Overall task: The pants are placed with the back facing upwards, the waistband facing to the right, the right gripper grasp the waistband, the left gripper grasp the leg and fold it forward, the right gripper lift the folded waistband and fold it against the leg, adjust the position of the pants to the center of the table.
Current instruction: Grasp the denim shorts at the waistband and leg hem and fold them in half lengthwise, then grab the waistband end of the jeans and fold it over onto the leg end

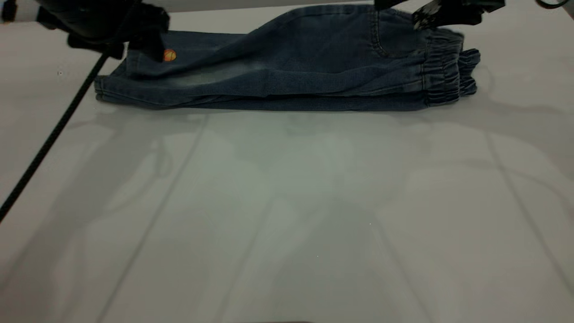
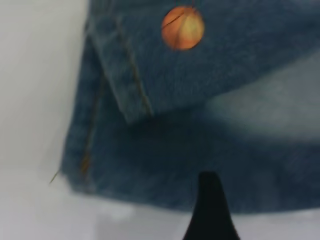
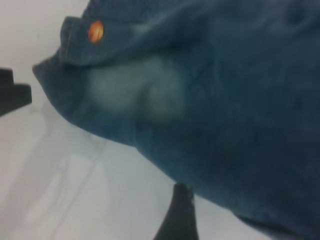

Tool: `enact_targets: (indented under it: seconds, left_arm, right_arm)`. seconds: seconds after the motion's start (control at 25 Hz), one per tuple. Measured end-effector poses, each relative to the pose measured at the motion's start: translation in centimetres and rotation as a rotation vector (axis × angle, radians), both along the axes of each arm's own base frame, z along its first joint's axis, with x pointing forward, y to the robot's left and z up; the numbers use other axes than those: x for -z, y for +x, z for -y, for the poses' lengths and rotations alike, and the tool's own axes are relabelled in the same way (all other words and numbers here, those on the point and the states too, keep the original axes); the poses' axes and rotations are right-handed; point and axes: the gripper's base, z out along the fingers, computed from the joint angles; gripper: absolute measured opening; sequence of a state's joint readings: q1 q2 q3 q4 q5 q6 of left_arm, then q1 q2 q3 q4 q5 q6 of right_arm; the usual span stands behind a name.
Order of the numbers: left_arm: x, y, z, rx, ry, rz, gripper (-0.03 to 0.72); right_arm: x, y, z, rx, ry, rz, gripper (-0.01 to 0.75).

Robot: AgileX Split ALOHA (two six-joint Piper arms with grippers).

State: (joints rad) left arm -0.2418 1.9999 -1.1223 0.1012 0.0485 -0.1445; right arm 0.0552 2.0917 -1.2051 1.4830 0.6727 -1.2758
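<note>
Exterior camera faces the arms low across the table (image 1: pixel 287 215); both wrist cameras closely share the pants (image 1: pixel 287 67).

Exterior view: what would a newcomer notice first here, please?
First, the pants, folded lengthwise into a long blue denim strip at the far side of the pale table, with the gathered waistband at the right end. Next, a small orange basketball print on the leg at the left end. The left gripper and the right gripper hang dark above the two ends.
</note>
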Motion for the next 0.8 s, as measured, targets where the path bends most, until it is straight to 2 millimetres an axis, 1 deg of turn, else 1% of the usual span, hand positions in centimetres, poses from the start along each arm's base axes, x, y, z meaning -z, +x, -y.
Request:
enact_targets:
  seconds: [0.16, 0.28, 0.44, 0.56, 0.68, 0.8]
  left_arm:
    - [1.1, 0.3, 1.1, 0.028, -0.014, 0.034, 0.482]
    - [1.8, 0.3, 1.6, 0.041, -0.019, 0.04, 0.484]
    - [1.6, 0.5, 1.8, 0.047, -0.031, 0.075, 0.483]
    - [1.5, 0.5, 1.9, 0.047, -0.033, 0.082, 0.483]
    - [1.5, 0.6, 1.9, 0.048, -0.036, 0.091, 0.483]
    - [1.4, 0.6, 1.9, 0.048, -0.038, 0.095, 0.483]
  right_arm:
    - [0.1, -0.1, -0.2, -0.004, -0.008, -0.01, 0.58]
    - [0.3, -0.1, 0.6, 0.035, -0.007, -0.056, 0.58]
    - [0.6, 0.0, 3.3, 0.139, 0.01, -0.153, 0.58]
    - [1.0, -0.1, 5.4, 0.177, -0.042, -0.179, 0.58]
    - [1.4, 0.0, 6.6, 0.204, -0.111, -0.164, 0.58]
    - [2.4, 0.3, 7.0, 0.222, -0.161, -0.153, 0.58]
